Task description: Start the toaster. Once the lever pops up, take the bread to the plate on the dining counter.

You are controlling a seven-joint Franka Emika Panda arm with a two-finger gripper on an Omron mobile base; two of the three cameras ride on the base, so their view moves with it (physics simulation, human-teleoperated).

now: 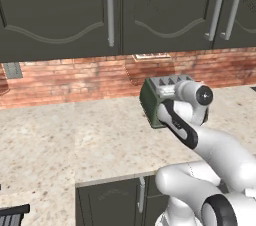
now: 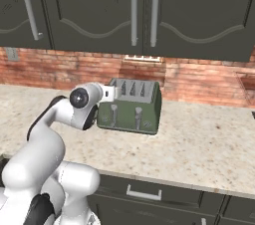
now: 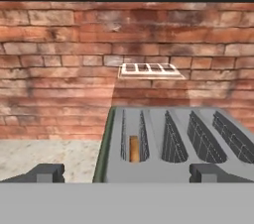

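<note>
The dark olive-green toaster (image 2: 132,107) stands on the wall counter against the brick wall, also seen in the left base view (image 1: 150,97) partly behind my arm. Two pale levers (image 2: 113,112) show on its front. In the hand view the toaster's silvery top (image 3: 155,113) has several slots, and the bread (image 3: 134,148) sits low in the leftmost slot as a brown strip. My gripper (image 3: 128,174) hovers at the toaster's front top edge, open, its fingertips (image 3: 47,173) spread wide with nothing between them. The plate and the dining counter are out of view.
Dark cabinets (image 2: 134,10) hang low over the beige speckled wall counter (image 2: 199,144). The toaster's slotted top is mirrored in the brick wall just behind it. A grey outlet (image 1: 12,70) is on the wall at far left.
</note>
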